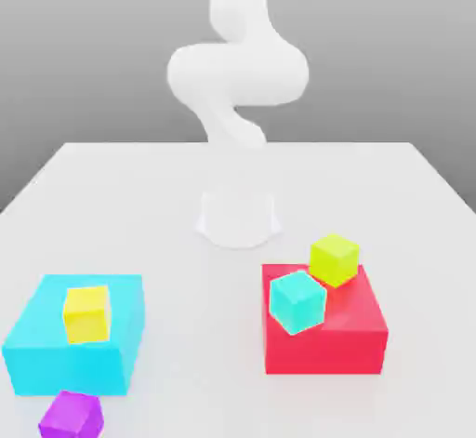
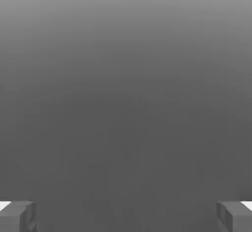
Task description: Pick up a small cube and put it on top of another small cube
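Note:
The small purple cube [image 1: 71, 416] lies on the white table at the front of the exterior view's left, just in front of a big cyan block. The small lime cube [image 1: 334, 258] rests on the back edge of a big red block at the exterior view's right. In the hand view my gripper [image 2: 126, 216] is open: its two grey fingertips [image 2: 17, 215] stand far apart with nothing between them, and plain grey background lies beyond them.
The big cyan block [image 1: 74, 334] carries a small yellow cube [image 1: 86, 313]. A small teal cube [image 1: 297, 301] sits on the big red block [image 1: 325, 329] beside the lime one. The white arm [image 1: 237, 73] rises from its base [image 1: 239, 218] at the table's middle.

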Action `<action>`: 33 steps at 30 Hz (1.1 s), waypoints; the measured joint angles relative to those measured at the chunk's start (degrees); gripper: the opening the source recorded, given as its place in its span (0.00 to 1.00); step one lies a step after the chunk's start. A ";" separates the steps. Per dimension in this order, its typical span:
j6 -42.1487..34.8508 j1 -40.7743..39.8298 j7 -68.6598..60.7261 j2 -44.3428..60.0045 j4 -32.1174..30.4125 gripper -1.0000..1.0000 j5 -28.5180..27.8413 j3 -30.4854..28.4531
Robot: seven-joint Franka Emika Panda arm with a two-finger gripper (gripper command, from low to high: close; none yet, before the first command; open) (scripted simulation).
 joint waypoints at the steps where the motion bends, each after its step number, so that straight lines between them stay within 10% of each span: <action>1: 0.62 0.18 -0.62 2.25 0.04 0.50 0.37 -0.84; 33: 22.44 -8.42 -19.55 68.27 2.54 0.50 13.38 -10.69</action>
